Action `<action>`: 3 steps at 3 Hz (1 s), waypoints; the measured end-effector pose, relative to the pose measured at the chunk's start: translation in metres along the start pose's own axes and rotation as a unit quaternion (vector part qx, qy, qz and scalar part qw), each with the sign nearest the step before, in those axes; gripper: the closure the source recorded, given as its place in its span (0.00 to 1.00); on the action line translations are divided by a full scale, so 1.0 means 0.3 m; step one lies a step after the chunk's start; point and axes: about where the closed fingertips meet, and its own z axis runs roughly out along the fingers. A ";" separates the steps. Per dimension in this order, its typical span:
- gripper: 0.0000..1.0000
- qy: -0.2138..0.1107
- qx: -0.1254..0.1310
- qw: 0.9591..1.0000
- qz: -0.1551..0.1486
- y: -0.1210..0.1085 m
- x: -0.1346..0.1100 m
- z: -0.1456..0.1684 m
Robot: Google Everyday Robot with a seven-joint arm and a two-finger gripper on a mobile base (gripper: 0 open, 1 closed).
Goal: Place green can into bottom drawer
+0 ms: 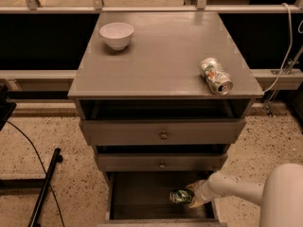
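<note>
Gripper (191,197), reaching in from the right, grips the green can (178,196) by its right end; the can extends leftward from it, long axis lying across the open bottom drawer (137,197), low over the floor's right half.

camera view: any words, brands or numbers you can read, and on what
No text can be read.
Green can, in the bottom drawer at the pincer: mottled print, too blurred to read.
Silver can on the cabinet top: red and green marks, unreadable.
Bowl and drawer fronts: no lettering.
</note>
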 end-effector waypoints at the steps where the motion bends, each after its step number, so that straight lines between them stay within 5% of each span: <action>1: 1.00 0.009 0.001 1.000 -0.018 0.000 0.009 0.057; 2: 1.00 0.009 -0.006 1.000 -0.024 -0.003 0.013 0.103; 3: 0.82 0.003 -0.011 1.000 -0.020 -0.004 0.019 0.134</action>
